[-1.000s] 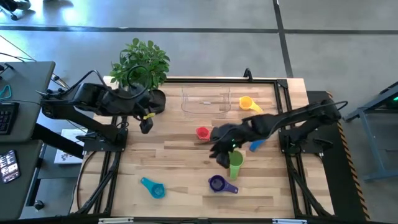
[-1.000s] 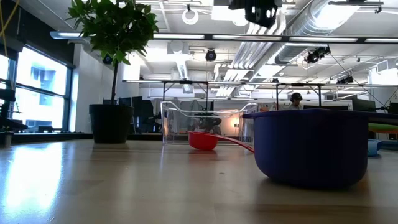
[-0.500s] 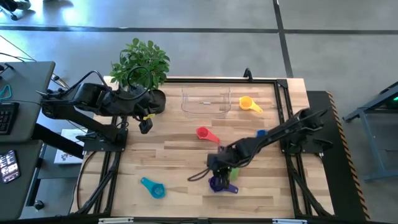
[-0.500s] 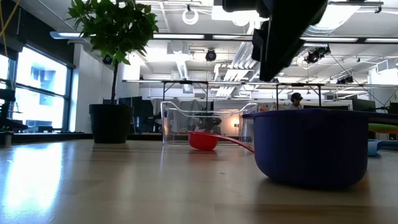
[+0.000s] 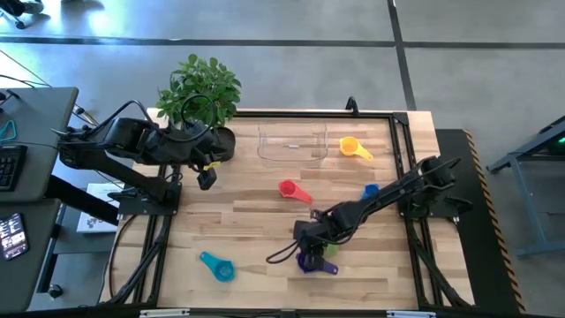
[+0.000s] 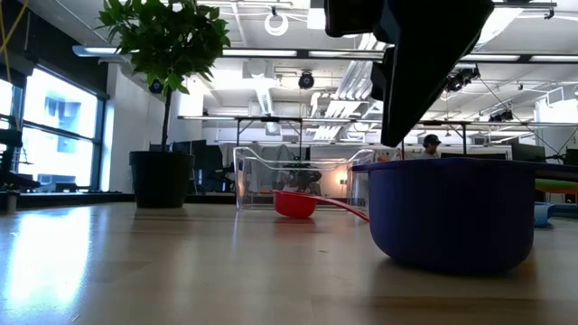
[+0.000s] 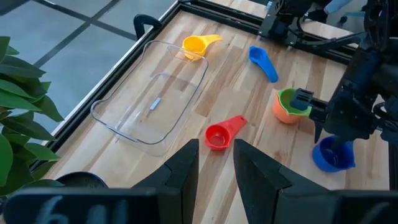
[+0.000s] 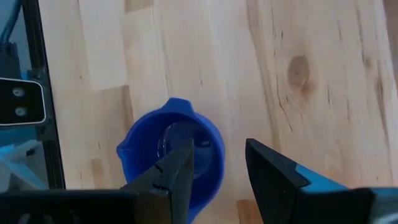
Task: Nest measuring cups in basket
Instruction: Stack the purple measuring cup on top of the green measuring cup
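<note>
Grey tiled floor (image 5: 291, 22); bright windows (image 6: 50, 135) left; ceiling ducts (image 6: 433, 36), ring lights (image 6: 276, 22).

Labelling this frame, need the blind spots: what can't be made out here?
- High view: right gripper covers most of the purple cup.
- Low view: purple cup fills the foreground and hides the table behind it.
- Left wrist view: teal cup out of frame.
- Right wrist view: cup's handle cut off.

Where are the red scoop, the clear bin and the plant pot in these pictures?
Red scoop (image 7: 216, 137), left wrist view, on its round bowl.
Clear bin (image 5: 292, 155), high view, on its near wall.
Plant pot (image 6: 161, 179), low view, on its dark side wall.
</note>
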